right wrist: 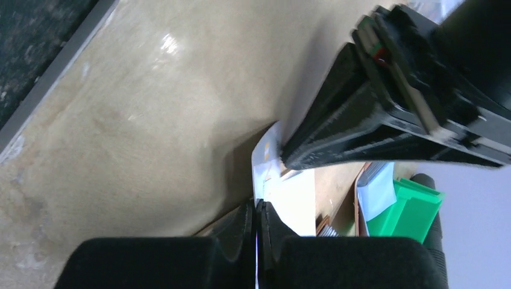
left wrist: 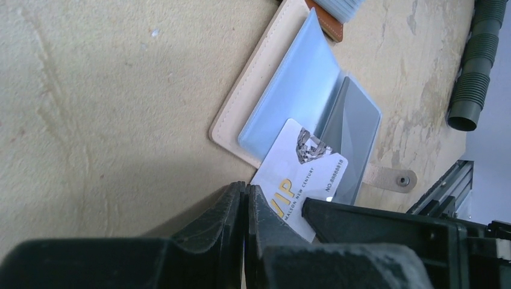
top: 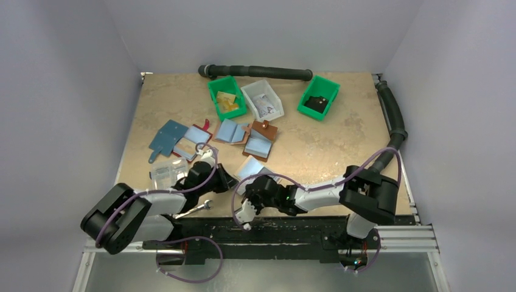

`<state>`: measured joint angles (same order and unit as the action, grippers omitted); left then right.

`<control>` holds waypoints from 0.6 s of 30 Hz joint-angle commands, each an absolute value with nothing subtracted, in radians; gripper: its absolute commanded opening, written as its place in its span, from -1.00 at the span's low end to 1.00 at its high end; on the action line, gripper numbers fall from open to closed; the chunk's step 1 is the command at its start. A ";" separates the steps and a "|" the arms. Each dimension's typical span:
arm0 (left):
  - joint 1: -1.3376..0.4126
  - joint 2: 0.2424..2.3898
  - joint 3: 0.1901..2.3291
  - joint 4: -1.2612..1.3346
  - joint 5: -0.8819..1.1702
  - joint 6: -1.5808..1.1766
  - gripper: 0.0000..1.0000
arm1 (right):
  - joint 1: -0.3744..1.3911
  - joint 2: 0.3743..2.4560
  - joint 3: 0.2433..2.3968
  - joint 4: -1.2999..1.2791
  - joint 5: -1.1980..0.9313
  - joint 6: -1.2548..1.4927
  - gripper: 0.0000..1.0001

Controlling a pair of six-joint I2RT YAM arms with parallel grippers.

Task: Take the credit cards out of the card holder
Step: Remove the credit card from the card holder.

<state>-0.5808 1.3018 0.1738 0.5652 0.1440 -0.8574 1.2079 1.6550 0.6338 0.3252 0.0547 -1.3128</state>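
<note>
Top: card holder lies open on bench, near centre.
Left wrist: left gripper clenched, a card's edge likely between its fingers; white credit card overlaps the card holder's near end.
Right wrist: right gripper clenched on that card's edge.

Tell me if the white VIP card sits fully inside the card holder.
No, much of the VIP card juts past the card holder's beige rim.

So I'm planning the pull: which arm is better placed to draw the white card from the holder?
Right. The right end effector looks shut on the white card; the left end effector likely pinches its edge too.
</note>
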 commanded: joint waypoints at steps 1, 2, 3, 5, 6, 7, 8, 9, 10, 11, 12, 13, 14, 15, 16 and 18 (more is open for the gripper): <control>-0.576 1.157 0.159 0.382 0.094 -0.876 -0.84 | 1.206 1.605 0.714 0.172 -0.080 -1.171 -0.98; -0.575 1.107 0.165 0.344 0.072 -0.881 -0.79 | 1.205 1.596 0.719 0.156 -0.108 -1.155 -1.00; -0.576 1.055 0.170 0.305 0.051 -0.886 -0.73 | 1.200 1.585 0.728 0.132 -0.140 -1.137 -1.00; -0.575 0.946 0.188 0.216 0.007 -0.890 -0.52 | 1.187 1.567 0.756 0.083 -0.205 -1.096 -1.00; -0.576 0.881 0.196 0.179 -0.021 -0.890 -0.43 | 1.177 1.555 0.772 0.064 -0.236 -1.075 -1.00; -0.574 0.834 0.205 0.139 -0.046 -0.890 -0.37 | 1.164 1.545 0.784 0.050 -0.267 -1.056 -1.00; -0.575 0.786 0.215 0.105 -0.066 -0.891 -0.28 | 1.149 1.528 0.793 0.037 -0.292 -1.039 -1.00; -0.574 0.744 0.224 0.073 -0.084 -0.889 -0.19 | 1.133 1.513 0.806 0.022 -0.322 -1.024 -1.00; -0.575 0.701 0.234 0.040 -0.105 -0.889 -0.10 | 1.114 1.498 0.816 0.005 -0.353 -1.009 -1.00; -0.575 0.664 0.244 0.012 -0.123 -0.887 0.00 | 1.094 1.480 0.827 -0.018 -0.387 -0.992 -1.00; -0.575 0.631 0.254 -0.029 -0.140 -0.885 0.10 | 1.067 1.460 0.836 -0.039 -0.428 -0.977 -1.00; -0.575 0.600 0.265 -0.058 -0.154 -0.882 0.21 | 1.039 1.442 0.847 -0.061 -0.486 -0.964 -1.00; -0.575 0.578 0.274 -0.079 -0.164 -0.877 0.30 | 1.000 1.423 0.858 -0.082 -0.530 -0.950 -1.00; -0.575 0.557 0.283 -0.092 -0.167 -0.869 0.38 | 0.970 1.405 0.870 -0.108 -0.573 -0.941 -1.00; -0.575 0.542 0.290 -0.102 -0.165 -0.859 0.45 | 0.938 1.385 0.882 -0.132 -0.609 -0.932 -1.00; -0.575 0.525 0.305 -0.117 -0.154 -0.843 0.58 | 0.881 1.353 0.911 -0.170 -0.658 -0.914 -1.00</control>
